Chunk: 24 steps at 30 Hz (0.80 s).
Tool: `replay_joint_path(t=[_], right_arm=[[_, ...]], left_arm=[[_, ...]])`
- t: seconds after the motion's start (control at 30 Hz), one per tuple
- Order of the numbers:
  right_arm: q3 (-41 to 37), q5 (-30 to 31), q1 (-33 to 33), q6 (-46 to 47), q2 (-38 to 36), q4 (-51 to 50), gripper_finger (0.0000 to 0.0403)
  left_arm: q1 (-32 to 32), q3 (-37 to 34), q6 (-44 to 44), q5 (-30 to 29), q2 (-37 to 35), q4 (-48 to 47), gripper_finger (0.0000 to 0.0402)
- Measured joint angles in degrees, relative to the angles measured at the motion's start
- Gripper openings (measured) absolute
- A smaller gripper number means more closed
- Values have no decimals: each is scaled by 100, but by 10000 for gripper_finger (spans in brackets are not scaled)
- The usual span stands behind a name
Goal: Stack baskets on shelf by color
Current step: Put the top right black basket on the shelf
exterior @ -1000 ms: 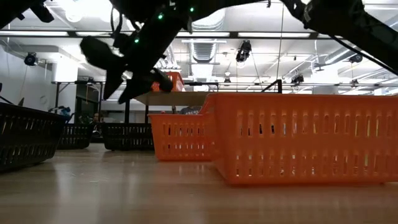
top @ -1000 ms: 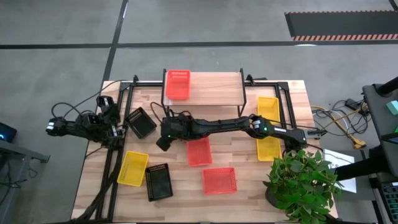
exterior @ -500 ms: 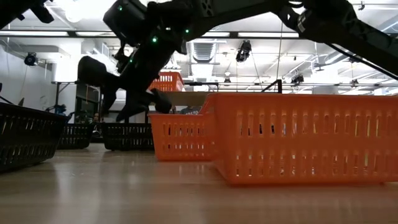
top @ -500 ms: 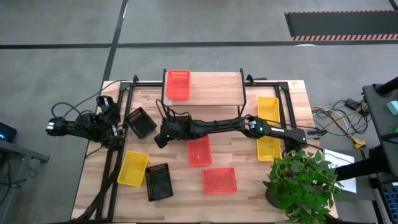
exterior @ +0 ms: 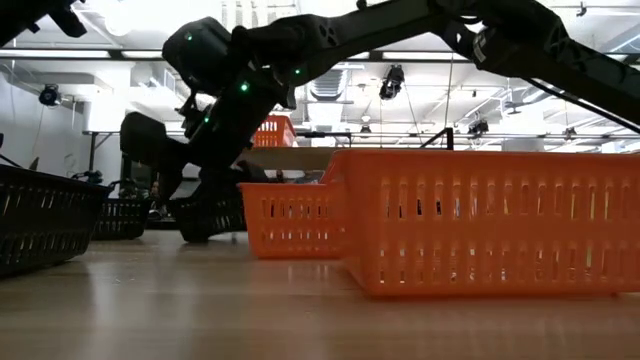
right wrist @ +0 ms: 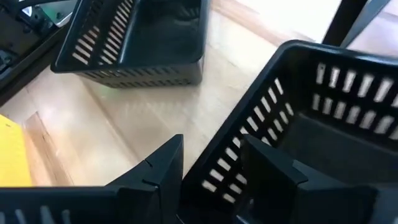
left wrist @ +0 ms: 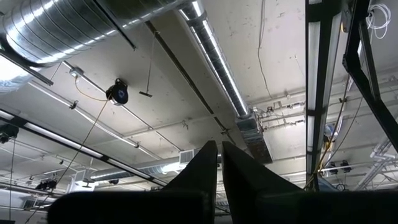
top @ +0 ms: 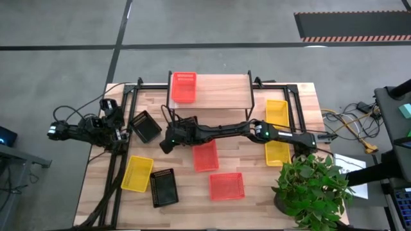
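Note:
My right arm reaches across the table from the right, and its open gripper [top: 168,141] [exterior: 200,225] is low at a black basket [top: 184,123] in front of the shelf [top: 218,96]. In the right wrist view its fingers [right wrist: 211,168] straddle that basket's slotted wall. A red-orange basket [top: 183,86] sits on the shelf's plank. Two more red-orange baskets [top: 205,156] [top: 226,186] rest on the table, as do three yellow ones [top: 277,112] [top: 277,153] [top: 137,173] and two other black ones [top: 146,126] [top: 163,187]. My left gripper [left wrist: 219,168] is shut, parked at the left edge and pointing at the ceiling. My right gripper comes down slanting over the black basket's side wall [right wrist: 217,155], with one finger [right wrist: 267,171] inside the basket and one finger [right wrist: 158,165] outside it. I cannot tell whether either finger touches the wall. The basket sits flat on the table.
A potted plant [top: 314,189] stands at the table's near right corner. Black frame rails [top: 122,128] run along the left side, and another rail [top: 298,112] runs along the right. Cables lie on the floor to the right. The nearest red-orange basket [exterior: 480,220] fills much of the low view.
My right gripper has come down from above the table until it is level with the black basket, shifting slightly toward the far left. Its fingers now stand over the basket's wall. No basket has moved.

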Motion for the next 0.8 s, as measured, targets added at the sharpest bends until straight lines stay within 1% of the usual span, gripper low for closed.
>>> replay_joint_path(t=[0.17, 0.23, 0.37, 0.53, 0.8], right_arm=[[4, -13, 0, 7, -30, -49, 150], [7, -110, 6, 12, -34, -65, 150], [7, -159, 11, 16, -46, -221, 139], [9, -164, 19, 16, -53, -307, 107], [13, -457, 58, 55, -76, -307, 44]], left_arm=[[0, 0, 0, 1, 0, 0, 8], [0, 0, 0, 0, 0, 2, 8], [0, -2, 0, 2, 0, 2, 8], [0, -2, 1, 2, 0, 1, 8], [0, -6, 0, 2, 0, -1, 8]])
